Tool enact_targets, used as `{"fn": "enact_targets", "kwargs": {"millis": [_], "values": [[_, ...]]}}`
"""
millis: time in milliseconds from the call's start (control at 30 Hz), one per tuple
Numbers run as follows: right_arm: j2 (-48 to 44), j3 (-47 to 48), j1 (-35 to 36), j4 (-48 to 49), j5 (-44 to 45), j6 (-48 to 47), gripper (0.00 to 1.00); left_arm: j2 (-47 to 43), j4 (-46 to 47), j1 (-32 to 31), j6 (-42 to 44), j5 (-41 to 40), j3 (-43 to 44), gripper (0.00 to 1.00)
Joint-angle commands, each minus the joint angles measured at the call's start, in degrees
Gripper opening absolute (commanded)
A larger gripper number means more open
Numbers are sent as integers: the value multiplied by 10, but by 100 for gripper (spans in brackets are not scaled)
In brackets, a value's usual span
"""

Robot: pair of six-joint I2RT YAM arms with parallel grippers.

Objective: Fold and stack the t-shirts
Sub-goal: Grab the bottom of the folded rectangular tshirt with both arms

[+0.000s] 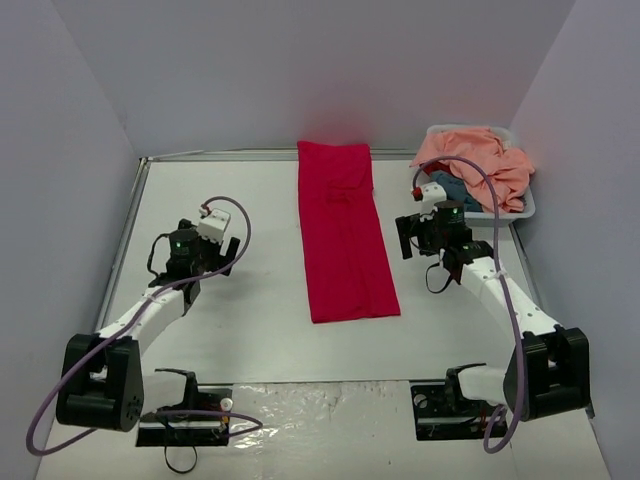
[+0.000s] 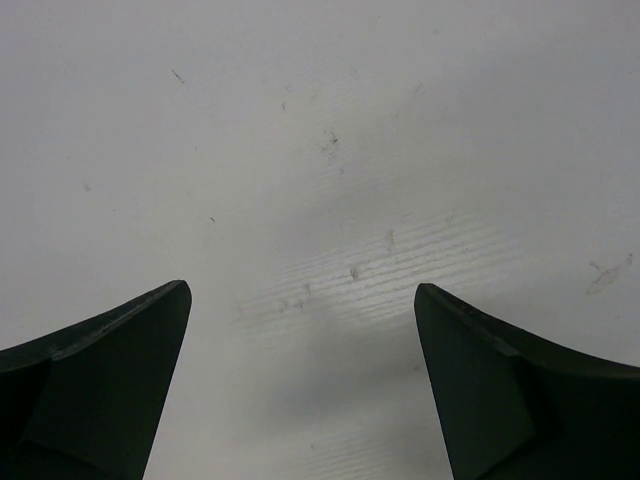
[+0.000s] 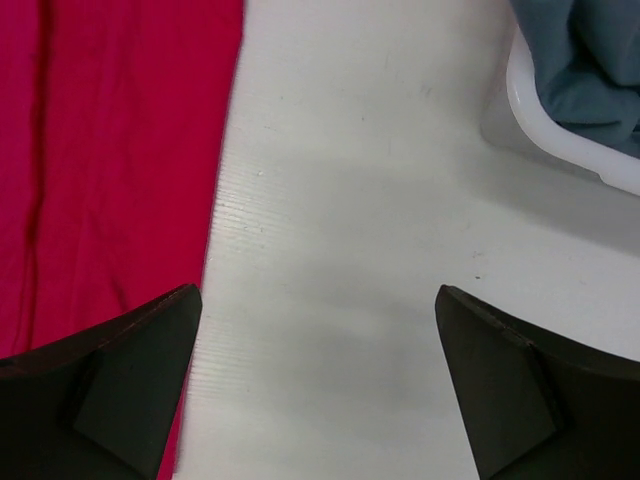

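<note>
A crimson-red t-shirt (image 1: 342, 230) lies flat on the table as a long narrow strip, folded lengthwise, from the back edge toward the middle. It also shows at the left of the right wrist view (image 3: 110, 150). A peach-pink t-shirt (image 1: 480, 165) is heaped over a teal-blue one (image 1: 456, 190) in the white basket (image 1: 528, 205); the teal cloth also shows in the right wrist view (image 3: 590, 60). My left gripper (image 1: 212, 262) is open and empty over bare table, left of the red shirt. My right gripper (image 1: 418, 242) is open and empty between the red shirt and the basket.
The basket rim (image 3: 545, 125) is close to my right gripper at its upper right. Grey walls close in the table at the left, back and right. The arm bases and their cables stand at the near edge.
</note>
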Motion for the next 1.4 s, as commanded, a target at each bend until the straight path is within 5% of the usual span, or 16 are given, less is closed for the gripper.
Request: {"fn": "enact_targets", "kwargs": {"millis": [0,433,667,767,1067,1233,1367], "values": [[-41,-25,-5,68,32,33,100,35,171,5,-20,-41,-14,94],[-36,-56,-42,98,-6,50,100,142,367,33,-61,-35,-68,94],[-114,-135,-42,197,12,67,100,151,462,34,-79,-70,-122,94],[-148,-174,-43,263,14,80,100,194,578,35,-76,-68,-158,94],[-96,-260,-40,487,8,28,100,186,571,35,-79,-70,-161,94],[-31,-338,-42,724,0,12,100,186,509,35,-115,-171,-132,94],[11,-353,-42,779,-2,-3,100,187,505,34,-141,-216,-125,94]]}}
